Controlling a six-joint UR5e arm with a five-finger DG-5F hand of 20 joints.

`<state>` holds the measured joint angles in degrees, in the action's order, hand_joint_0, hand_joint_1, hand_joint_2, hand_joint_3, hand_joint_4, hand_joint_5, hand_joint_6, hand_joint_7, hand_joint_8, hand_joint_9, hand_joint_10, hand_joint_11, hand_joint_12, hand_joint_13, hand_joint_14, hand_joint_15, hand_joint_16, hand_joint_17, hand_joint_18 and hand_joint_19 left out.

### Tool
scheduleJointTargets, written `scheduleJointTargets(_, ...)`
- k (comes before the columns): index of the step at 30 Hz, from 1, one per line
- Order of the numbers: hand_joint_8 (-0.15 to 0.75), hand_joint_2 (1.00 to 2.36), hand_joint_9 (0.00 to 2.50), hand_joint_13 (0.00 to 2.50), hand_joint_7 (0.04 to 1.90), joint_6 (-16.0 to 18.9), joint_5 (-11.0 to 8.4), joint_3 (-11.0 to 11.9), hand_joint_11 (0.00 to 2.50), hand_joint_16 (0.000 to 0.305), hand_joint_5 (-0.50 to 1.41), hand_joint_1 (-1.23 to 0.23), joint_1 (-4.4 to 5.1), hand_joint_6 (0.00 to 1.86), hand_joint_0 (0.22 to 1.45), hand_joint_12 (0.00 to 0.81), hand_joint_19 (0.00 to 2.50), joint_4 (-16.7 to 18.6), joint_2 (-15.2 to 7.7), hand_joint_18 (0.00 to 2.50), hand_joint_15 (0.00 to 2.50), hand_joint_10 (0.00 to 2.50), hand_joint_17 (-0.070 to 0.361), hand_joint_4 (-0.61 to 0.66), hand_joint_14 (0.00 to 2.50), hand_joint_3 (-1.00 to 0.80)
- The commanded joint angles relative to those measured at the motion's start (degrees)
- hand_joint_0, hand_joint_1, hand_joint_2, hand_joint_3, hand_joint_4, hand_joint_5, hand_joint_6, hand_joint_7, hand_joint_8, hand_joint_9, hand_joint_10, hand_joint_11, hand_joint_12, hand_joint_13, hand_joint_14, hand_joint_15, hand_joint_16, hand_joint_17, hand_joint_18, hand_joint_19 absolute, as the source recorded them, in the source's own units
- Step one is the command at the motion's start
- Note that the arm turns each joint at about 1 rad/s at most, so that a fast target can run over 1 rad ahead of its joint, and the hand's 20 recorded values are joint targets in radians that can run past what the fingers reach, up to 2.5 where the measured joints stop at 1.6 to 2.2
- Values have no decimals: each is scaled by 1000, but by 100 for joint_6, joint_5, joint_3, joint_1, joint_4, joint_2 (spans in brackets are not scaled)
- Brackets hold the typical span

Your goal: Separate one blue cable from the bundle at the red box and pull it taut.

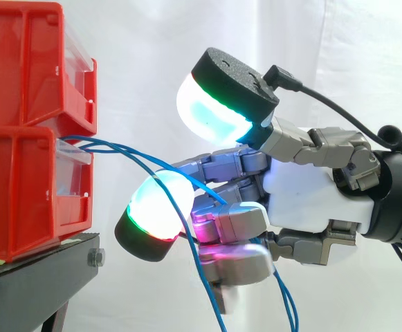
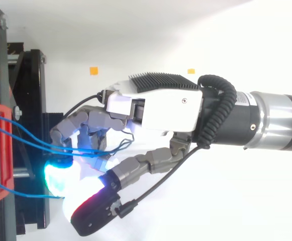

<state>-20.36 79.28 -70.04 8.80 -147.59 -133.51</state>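
White curtain [image 1: 145, 41] is hung behind the work. At the centre, the hand [image 1: 304, 197] is held with its fingers [image 1: 232, 220] curled round a blue cable [image 1: 138, 153], apparently so that one strand is hooked away from the bundle [image 1: 90, 146]; the thumb is raised above. To the left, the cable is led into the lower red box [image 1: 21, 187], which is carried on a black stand [image 1: 34, 277]. Slack loops are seen below the hand, so the pull to taut is judged not yet done.

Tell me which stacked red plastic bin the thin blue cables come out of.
The lower red bin: the blue cables leave over its clear front panel, just beneath the upper bin.
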Motion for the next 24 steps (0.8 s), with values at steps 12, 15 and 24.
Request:
scheduleJointTargets(12,394,1000,406,634,904,23,27,-1,1177,40,-234,-602,-27,865,501,402,1535,-42,62,1118,1283,1686,91,250,2165,-500)
scheduleJointTargets(15,391,1000,341,563,907,6,27,-1,1179,40,-236,-608,-36,864,503,409,1697,-77,123,1204,1334,2078,91,251,2500,-500)
scheduleJointTargets(24,402,1000,167,544,868,-478,27,-1,1423,42,-240,-604,-10,871,502,415,1585,-648,308,1242,1497,2500,95,250,2500,-500)
